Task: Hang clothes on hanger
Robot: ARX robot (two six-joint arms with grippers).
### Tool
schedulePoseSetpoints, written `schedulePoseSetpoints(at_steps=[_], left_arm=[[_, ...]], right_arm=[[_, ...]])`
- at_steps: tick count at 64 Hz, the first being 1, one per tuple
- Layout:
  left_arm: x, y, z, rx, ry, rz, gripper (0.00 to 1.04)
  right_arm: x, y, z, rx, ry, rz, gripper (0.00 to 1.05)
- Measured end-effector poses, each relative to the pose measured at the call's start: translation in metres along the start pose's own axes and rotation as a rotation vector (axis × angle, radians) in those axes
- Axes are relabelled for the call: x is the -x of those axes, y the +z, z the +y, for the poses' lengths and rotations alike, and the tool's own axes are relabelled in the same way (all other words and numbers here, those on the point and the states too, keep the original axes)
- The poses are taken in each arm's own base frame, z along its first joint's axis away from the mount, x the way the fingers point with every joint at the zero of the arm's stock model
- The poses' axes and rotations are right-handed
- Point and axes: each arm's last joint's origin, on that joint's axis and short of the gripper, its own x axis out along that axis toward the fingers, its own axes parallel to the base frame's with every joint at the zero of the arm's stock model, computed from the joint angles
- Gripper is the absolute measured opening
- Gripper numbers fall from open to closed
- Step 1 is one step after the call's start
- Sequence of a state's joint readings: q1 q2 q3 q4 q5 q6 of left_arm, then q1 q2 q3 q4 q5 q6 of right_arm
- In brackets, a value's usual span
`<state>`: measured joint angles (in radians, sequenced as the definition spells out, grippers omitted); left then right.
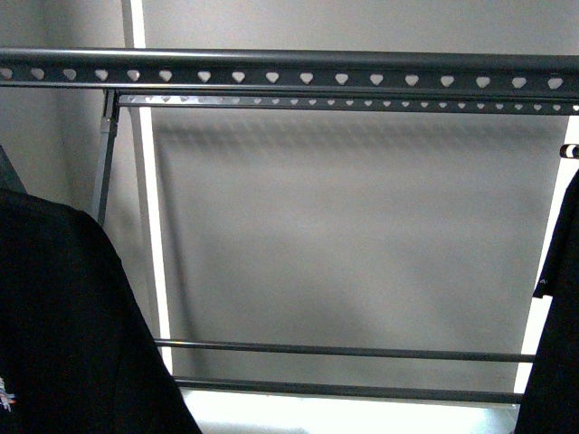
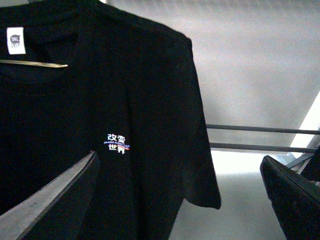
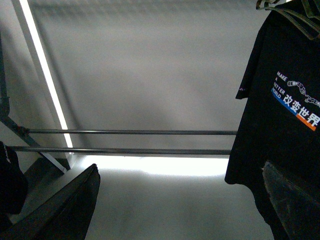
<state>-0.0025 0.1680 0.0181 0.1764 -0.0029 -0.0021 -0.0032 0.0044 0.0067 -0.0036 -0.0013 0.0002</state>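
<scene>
Black T-shirt (image 2: pixel 125 100) hangs near the rack (image 1: pixel 289 68); left end effector (image 2: pixel 179 157) and right end effector (image 3: pixel 180 165) spread wide, empty

"MAKE A BETTER WORLD" and 改变世界 on black T-shirt (image 3: pixel 272 135)

light: dim, grey | glare: backlit, low | dark areas: perhaps underexposed

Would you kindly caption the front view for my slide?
Heart-punched rack rail spans the top; black T-shirt at left edge, black garment at right edge.
</scene>
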Motion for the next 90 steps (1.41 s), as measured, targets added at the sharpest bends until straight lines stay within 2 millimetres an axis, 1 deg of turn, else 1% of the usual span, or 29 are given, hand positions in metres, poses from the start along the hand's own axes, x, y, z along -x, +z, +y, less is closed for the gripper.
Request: schedulePoseSetpoints(at_steps=[23,25,29,31,34,39,41,42,43,45,48,49,52,54,58,61,62,66,74,82,87,90], left_arm=[[0.0,0.0,0.0,0.0,0.0,0.0,0.98],[0.0,0.0,0.0,-0.005,-0.018,0.0,0.98],[-0.003,0.002,-0.002,-0.033,-0.139,-0.024,0.98],[-0.006,0.003,-0.006,-0.038,-0.154,-0.023,0.98],[-0.013,0.006,-0.011,-0.041,-0.12,-0.005,0.98],[-0.028,0.024,-0.02,-0.033,-0.006,-0.024,0.98],[-0.038,0.036,-0.022,-0.014,0.045,-0.03,0.98],[-0.045,0.044,-0.022,0.003,0.112,-0.021,0.98],[-0.049,0.048,-0.023,0.015,0.125,-0.014,0.98],[-0.073,0.065,-0.023,0.09,0.276,0.051,0.98],[-0.099,0.077,-0.023,0.167,0.389,0.127,0.98],[-0.112,0.08,-0.024,0.205,0.432,0.156,0.98],[-0.139,0.084,-0.024,0.287,0.499,0.233,0.98],[-0.16,0.085,-0.026,0.388,0.529,0.301,0.98],[-0.185,0.085,-0.032,0.553,0.513,0.381,0.98],[-0.195,0.086,-0.035,0.627,0.492,0.389,0.98],[-0.201,0.087,-0.038,0.697,0.471,0.396,0.98],[-0.211,0.091,-0.042,0.816,0.449,0.396,0.98],[-0.222,0.099,-0.046,0.938,0.443,0.364,0.98],[-0.229,0.103,-0.045,0.985,0.464,0.339,0.98],[-0.235,0.101,-0.041,0.99,0.485,0.334,0.98],[-0.238,0.096,-0.036,0.989,0.514,0.331,0.98]], right_arm=[[0.0,0.0,0.0,0.0,0.0,0.0,0.97],[0.0,0.0,0.0,0.0,0.0,0.0,0.97],[0.0,0.0,0.0,0.0,0.0,0.0,0.97],[0.0,0.0,0.0,0.0,0.003,0.0,0.97],[0.0,0.0,0.0,0.0,0.001,0.0,0.97],[0.0,0.0,0.0,0.0,0.0,0.0,0.97],[0.0,0.0,0.0,0.0,0.0,0.0,0.97],[0.0,0.0,0.0,0.0,0.0,0.0,0.97],[0.0,0.0,0.0,0.0,0.001,0.0,0.97],[0.0,0.0,0.0,0.0,0.002,0.0,0.97],[0.0,0.0,0.0,0.0,0.0,0.0,0.97],[0.0,0.0,0.0,0.0,0.0,0.0,0.97],[0.0,0.0,0.0,0.0,0.0,0.0,0.97],[0.0,0.0,0.0,0.0,0.0,0.0,0.97],[0.0,0.0,0.0,0.0,0.0,0.0,0.97],[0.0,0.0,0.0,0.0,0.0,0.0,0.97],[0.0,0.0,0.0,0.0,0.0,0.0,0.97],[0.0,0.0,0.0,0.0,0.001,0.0,0.97],[0.0,0.0,0.0,0.0,0.001,0.0,0.97],[0.0,0.0,0.0,0.0,0.0,0.0,0.97],[0.0,0.0,0.0,0.0,0.0,0.0,0.97],[0.0,0.0,0.0,0.0,0.0,0.0,0.97]])
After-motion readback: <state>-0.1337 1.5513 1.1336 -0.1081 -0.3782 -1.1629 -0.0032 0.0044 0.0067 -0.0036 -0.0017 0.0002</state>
